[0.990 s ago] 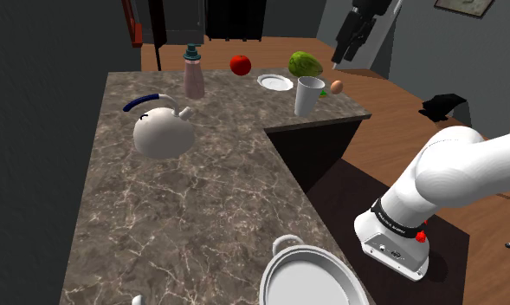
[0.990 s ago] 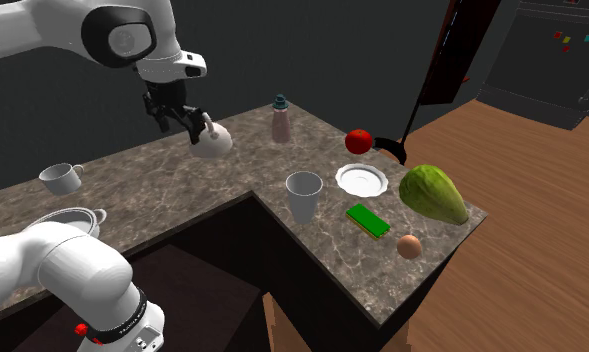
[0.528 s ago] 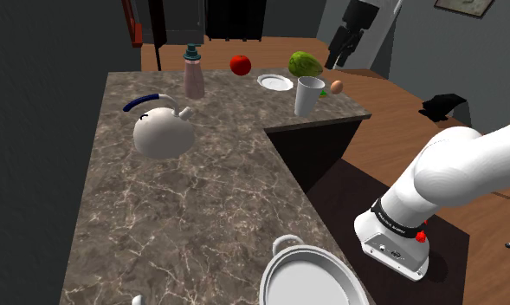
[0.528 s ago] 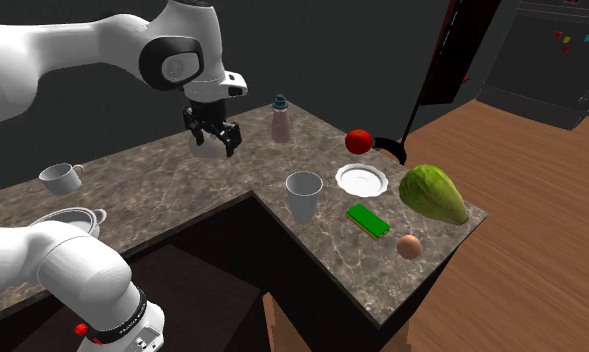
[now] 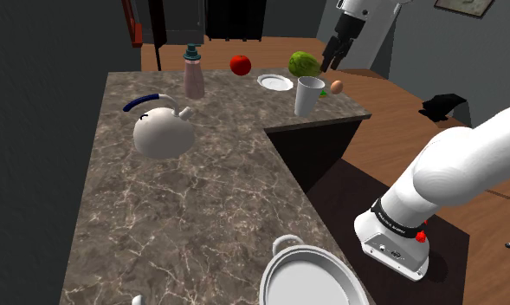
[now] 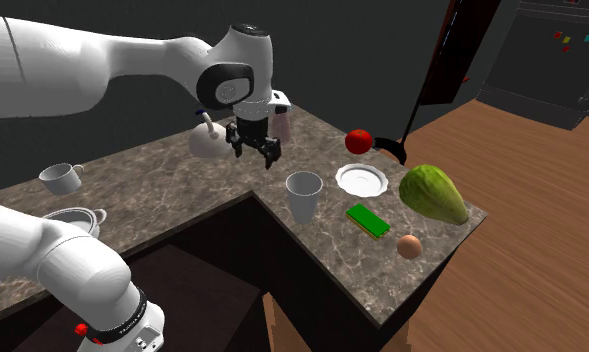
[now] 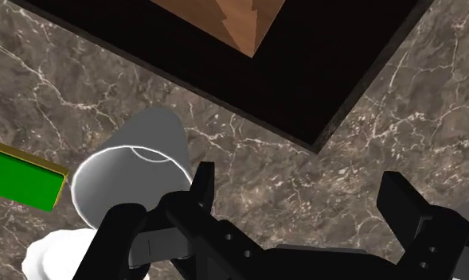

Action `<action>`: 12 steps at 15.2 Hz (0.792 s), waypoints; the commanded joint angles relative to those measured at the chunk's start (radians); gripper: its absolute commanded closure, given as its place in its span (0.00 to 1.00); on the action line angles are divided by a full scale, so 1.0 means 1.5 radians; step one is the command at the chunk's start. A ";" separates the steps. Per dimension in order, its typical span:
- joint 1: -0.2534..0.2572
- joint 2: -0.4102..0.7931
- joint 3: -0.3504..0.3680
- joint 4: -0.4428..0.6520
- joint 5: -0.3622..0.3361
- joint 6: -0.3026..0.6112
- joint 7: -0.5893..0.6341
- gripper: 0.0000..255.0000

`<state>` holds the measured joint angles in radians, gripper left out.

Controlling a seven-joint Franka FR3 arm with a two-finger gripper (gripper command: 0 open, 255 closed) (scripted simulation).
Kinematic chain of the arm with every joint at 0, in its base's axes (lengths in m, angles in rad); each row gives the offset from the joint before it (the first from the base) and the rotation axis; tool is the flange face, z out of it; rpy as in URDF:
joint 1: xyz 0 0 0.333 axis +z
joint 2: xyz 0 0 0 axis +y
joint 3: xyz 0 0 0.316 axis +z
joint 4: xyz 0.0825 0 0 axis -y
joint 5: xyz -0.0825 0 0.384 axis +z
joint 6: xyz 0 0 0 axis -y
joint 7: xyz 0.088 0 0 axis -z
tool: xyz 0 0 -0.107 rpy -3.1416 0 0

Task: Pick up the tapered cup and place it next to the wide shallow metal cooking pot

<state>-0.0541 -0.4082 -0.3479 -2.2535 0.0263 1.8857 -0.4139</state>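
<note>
Since the earlier frame the gripper (image 5: 332,57) has swung closer to the tapered cup (image 5: 308,95); the shoulder view shows it hanging above and right of it. This cup is plain white and upright at the marble counter (image 5: 201,199)'s far right corner, long axis vertical, wide mouth up, well apart from the pot (image 5: 313,279) at the near edge. In the second exterior view the gripper (image 6: 257,151) hovers left of the cup (image 6: 303,194), not touching. In the wrist view the fingers (image 7: 199,184) stand wide apart and empty, with the cup (image 7: 125,179) just outside one.

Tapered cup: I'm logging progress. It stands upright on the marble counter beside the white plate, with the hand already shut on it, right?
No. The hand is open and touches nothing: the wrist view shows its fingers apart, the tapered cup beside them. The cup does stand upright on the marble counter beside the white plate.
</note>
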 commanded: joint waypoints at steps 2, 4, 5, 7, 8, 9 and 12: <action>-0.002 0.061 -0.035 0.028 0.012 0.029 -0.046 0.00; -0.002 0.107 -0.057 0.053 0.028 0.045 -0.079 0.00; -0.003 0.131 -0.068 0.067 0.037 0.053 -0.096 0.00; -0.006 0.181 -0.088 0.097 0.060 0.064 -0.132 0.00; -0.008 0.207 -0.097 0.113 0.073 0.069 -0.150 0.00; -0.010 0.234 -0.105 0.131 0.087 0.073 -0.168 0.00; -0.025 0.316 -0.124 0.189 0.135 0.077 -0.222 0.00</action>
<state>-0.0839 0.0163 -0.5232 -2.0073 0.2002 2.0006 -0.7151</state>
